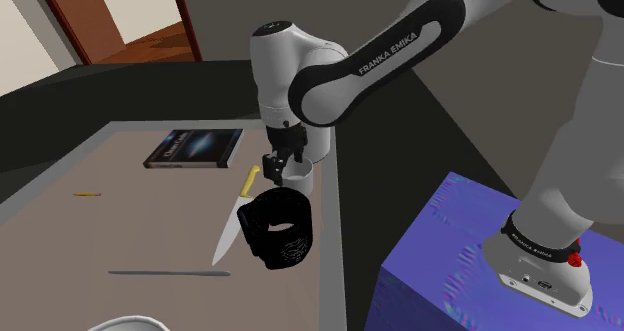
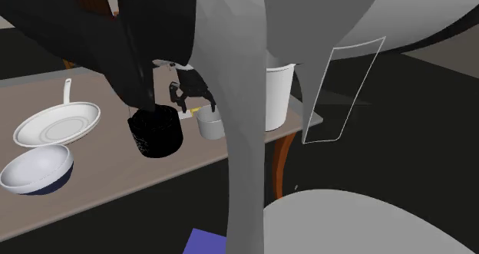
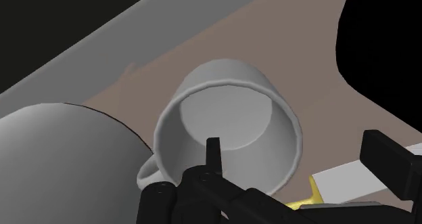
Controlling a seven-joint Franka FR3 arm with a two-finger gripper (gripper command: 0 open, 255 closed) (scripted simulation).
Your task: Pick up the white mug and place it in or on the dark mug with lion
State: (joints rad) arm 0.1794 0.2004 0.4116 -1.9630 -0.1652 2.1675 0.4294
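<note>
The white mug (image 1: 298, 175) stands upright near the table's edge, on the shoulder view's right. My gripper (image 1: 287, 157) hangs right over it, open. In the wrist view one finger (image 3: 213, 151) dips inside the white mug (image 3: 226, 118) and the other finger (image 3: 389, 162) stays outside, so the gripper (image 3: 301, 155) straddles the mug's wall without clasping it. The dark mug (image 1: 280, 229) with a pale drawing stands just in front of the white one. From the second exterior view the dark mug (image 2: 156, 132) sits beside the white mug (image 2: 208, 124), below the gripper (image 2: 190, 96).
A yellow-handled knife (image 1: 236, 217) lies beside both mugs, and a book (image 1: 195, 148) lies further back. A thin rod (image 1: 170, 273) rests near the front. A plate (image 2: 57, 123), a bowl (image 2: 34, 169) and a tall white container (image 2: 277, 95) share the table.
</note>
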